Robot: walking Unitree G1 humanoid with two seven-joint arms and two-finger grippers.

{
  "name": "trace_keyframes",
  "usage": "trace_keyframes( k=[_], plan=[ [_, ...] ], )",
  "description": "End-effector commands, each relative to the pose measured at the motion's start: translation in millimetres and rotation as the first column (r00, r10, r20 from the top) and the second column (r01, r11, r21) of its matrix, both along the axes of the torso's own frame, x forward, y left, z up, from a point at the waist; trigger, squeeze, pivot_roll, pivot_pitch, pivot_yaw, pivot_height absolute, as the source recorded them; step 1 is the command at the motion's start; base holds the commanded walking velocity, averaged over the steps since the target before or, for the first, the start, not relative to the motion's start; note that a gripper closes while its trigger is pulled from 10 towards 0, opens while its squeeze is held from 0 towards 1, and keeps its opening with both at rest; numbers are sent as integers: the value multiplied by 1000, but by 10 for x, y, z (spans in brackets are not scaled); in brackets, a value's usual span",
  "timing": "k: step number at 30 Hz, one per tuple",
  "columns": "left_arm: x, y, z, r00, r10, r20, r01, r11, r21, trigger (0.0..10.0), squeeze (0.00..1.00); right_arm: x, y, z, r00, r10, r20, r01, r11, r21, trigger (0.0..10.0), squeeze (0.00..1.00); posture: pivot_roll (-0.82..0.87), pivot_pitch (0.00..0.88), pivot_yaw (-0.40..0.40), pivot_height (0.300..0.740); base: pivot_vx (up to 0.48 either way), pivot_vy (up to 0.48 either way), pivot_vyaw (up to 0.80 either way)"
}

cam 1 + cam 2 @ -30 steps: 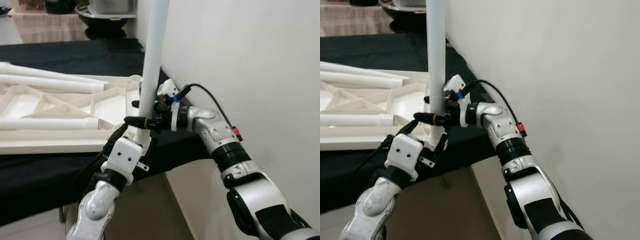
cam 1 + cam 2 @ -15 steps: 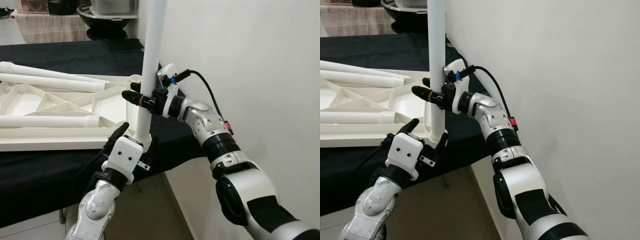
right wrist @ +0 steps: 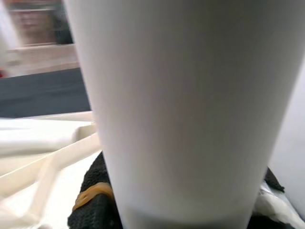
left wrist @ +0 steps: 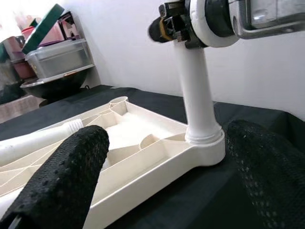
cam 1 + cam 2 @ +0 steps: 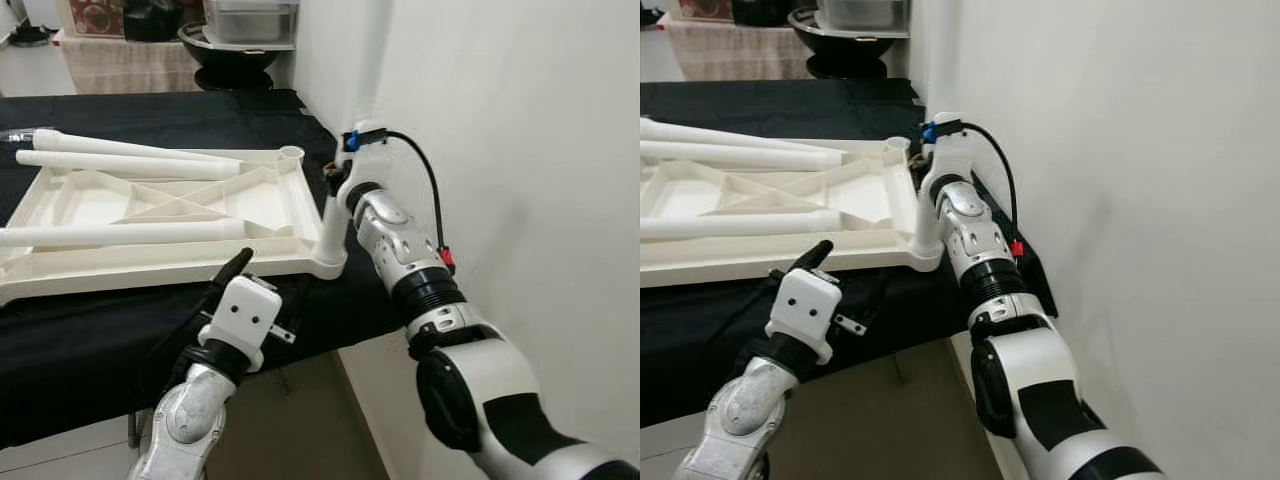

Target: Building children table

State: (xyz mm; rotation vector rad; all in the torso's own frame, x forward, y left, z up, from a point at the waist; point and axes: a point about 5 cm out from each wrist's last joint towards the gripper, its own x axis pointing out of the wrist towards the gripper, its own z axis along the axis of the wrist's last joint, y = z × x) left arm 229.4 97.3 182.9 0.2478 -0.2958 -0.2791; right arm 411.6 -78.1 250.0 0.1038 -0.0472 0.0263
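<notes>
Right gripper (image 4: 177,25) apparently clasps smooth white tubular leg (image 4: 198,90).

My arms are silver shells with black joint rings. The right arm (image 5: 420,260) carries a black cable looping back from behind its jaws, a blue clip and a small red tab. The left gripper (image 5: 240,295) has a white block housing and black, dimpled fingers (image 4: 71,167).

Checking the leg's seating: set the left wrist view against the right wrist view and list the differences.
Left wrist view: the corner socket holding the upright leg, the left pincer open before it, a lidded container behind. Right wrist view: black finger pads close up against the leg. Both: the leg and the tabletop's ribbed underside.
</notes>
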Motion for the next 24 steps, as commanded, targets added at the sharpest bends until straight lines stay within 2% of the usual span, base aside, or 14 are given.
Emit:
trace_keyframes(
  k=[1, 2, 3, 6, 7, 11, 12, 13, 14, 16, 19, 21, 22, 24],
  plan=[
    [-5, -28, -25, 1000, -9, -13, 9, 1000, 2, 10000, 0, -10, -53, -38, 993, -111, -51, 112, 994, 14, 0, 0, 64, 67, -127, 740, 0, 0, 0],
    [-5, -28, -25, 1000, -9, -13, 9, 1000, 2, 10000, 0, -10, -53, -38, 993, -111, -51, 112, 994, 14, 0, 0, 64, 67, -127, 740, 0, 0, 0],
    [-5, -30, -23, 1000, -10, -11, 10, 1000, 6, 10000, 0, -16, 16, -40, 993, -93, -69, 94, 995, 24, 10000, 0, 68, 66, -130, 740, 0, 0, 0],
    [-7, -28, -20, 1000, -6, -10, 7, 1000, 7, 10000, 0, -22, 177, -18, 998, -2, -62, 5, 999, 52, 10000, 0, 69, 67, -133, 740, 0, 0, 0],
    [-15, -28, -22, 1000, -6, -11, 6, 1000, 6, 10000, 0, -24, 223, -4, 998, 50, -46, -46, 996, 76, 10000, 1000, 68, 54, -137, 740, 0, 0, 0],
    [-36, -32, -41, 1000, -9, -15, 9, 1000, 8, 10000, 0, -25, 197, 29, 1000, 30, -5, -30, 998, 46, 10000, 1000, 71, 48, -138, 740, 0, 0, 0],
    [-37, -33, -45, 1000, -9, -16, 10, 1000, 9, 10000, 0, -18, 178, 46, 999, 44, 13, -44, 999, 29, 10000, 443, 71, 44, -137, 740, 0, 0, 0],
    [-37, -34, -47, 1000, -9, -17, 9, 1000, 9, 10000, 0, -18, 170, 59, 998, 51, 23, -51, 999, 20, 10000, 443, 71, 44, -137, 740, 0, 0, 0],
    [-24, -35, -43, 1000, -10, -14, 10, 1000, 10, 10000, 0, -11, 144, 66, 998, 55, 23, -55, 998, 21, 10000, 0, 72, 43, -133, 740, 0, 0, 0],
    [-12, -34, -27, 1000, -8, -8, 8, 1000, 11, 10000, 0, -5, 146, 82, 995, 94, 25, -94, 995, 24, 10000, 0, 71, 41, -134, 740, 0, 0, 0],
    [-8, -18, -19, 1000, -2, -5, 2, 1000, 9, 10000, 0, -17, 250, 104, 927, 375, -4, -375, 927, 7, 10000, 0, 69, 46, -130, 740, 0, 0, 0],
    [-11, -22, -25, 1000, -3, -5, 3, 1000, 10, 10000, 0, -96, 278, 122, 742, 670, -22, -669, 738, -89, 10000, 0, 71, 42, -134, 740, 0, 0, 0],
    [-11, -22, -25, 1000, -3, -5, 3, 1000, 10, 10000, 0, -96, 278, 122, 742, 670, -22, -669, 738, -89, 10000, 0, 71, 42, -134, 740, 0, 0, 0],
    [-3, -31, -19, 1000, -5, -3, 5, 1000, 10, 10000, 0, -155, 235, 122, 621, 783, -38, -780, 612, -130, 10000, 0, 68, 43, -135, 740, 0, 0, 0]
  ],
)
